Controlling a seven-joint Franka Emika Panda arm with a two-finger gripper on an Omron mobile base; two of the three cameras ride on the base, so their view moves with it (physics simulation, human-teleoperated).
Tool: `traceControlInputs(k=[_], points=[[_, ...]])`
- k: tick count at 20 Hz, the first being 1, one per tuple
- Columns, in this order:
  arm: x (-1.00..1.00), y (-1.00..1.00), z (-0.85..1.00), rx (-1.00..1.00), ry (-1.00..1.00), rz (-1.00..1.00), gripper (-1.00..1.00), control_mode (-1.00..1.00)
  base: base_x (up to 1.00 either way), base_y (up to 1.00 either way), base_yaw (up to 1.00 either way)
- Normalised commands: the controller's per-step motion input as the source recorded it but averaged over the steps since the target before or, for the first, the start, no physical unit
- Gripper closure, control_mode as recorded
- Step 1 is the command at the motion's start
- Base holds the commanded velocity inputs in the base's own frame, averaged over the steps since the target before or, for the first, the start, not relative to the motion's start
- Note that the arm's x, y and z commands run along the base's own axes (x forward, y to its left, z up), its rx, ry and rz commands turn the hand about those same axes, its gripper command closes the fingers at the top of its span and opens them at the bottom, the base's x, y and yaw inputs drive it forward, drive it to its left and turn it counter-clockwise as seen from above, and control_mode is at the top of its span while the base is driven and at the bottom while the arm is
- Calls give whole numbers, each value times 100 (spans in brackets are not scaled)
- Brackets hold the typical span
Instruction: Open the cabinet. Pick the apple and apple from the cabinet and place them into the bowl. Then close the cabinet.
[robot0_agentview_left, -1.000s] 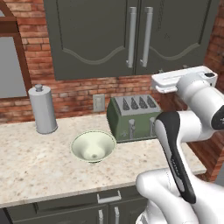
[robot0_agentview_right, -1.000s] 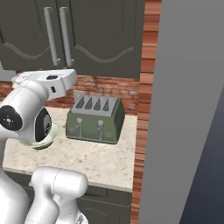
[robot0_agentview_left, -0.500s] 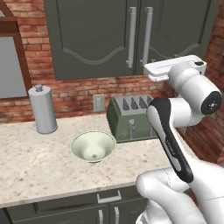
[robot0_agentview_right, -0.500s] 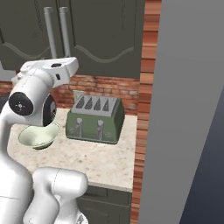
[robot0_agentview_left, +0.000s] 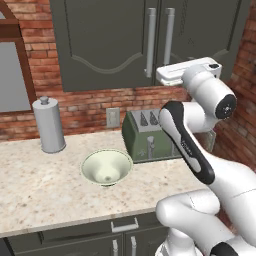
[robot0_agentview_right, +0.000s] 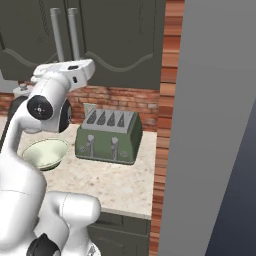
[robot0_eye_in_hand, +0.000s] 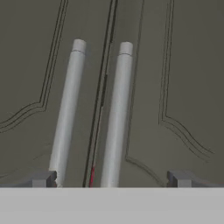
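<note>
The dark grey cabinet (robot0_agentview_left: 105, 45) hangs above the counter with both doors shut. In the hand view its two silver bar handles (robot0_eye_in_hand: 68, 113) (robot0_eye_in_hand: 117, 118) stand side by side, either side of the door gap. My gripper (robot0_eye_in_hand: 112, 179) is open and empty, facing the handles from close in front, its fingertips (robot0_eye_in_hand: 43, 179) wide apart below them. The white hand (robot0_agentview_left: 186, 71) is raised just right of the handles' lower ends. The apples are hidden behind the doors. The pale cream-green bowl (robot0_agentview_left: 106, 167) (robot0_agentview_right: 44, 152) sits empty on the counter.
A green toaster (robot0_agentview_left: 145, 135) (robot0_agentview_right: 109, 132) stands right of the bowl against the brick wall. A grey canister (robot0_agentview_left: 48, 125) stands at the back left. A tall grey panel (robot0_agentview_right: 210, 125) bounds the counter on the right. Low drawers (robot0_agentview_left: 122, 227) run under the counter edge.
The arm has lifted and swung the hand up and to the left, from beside the toaster's top to the level of the cabinet handles. The jaws stayed open.
</note>
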Motion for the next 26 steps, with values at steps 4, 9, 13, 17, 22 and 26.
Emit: traceControlInputs(k=[4,9,13,17,22,26], points=[[73,0,0,0,0,0,-100,-100,0,0,0],[90,0,0,0,0,0,-100,-100,0,0,0],[98,0,-3,0,0,0,-100,-100,0,0,0],[100,0,-15,0,0,0,-100,-100,0,0,0],[92,7,-15,0,0,-1,100,-100,0,0,0],[0,0,0,0,0,0,100,-100,0,0,0]])
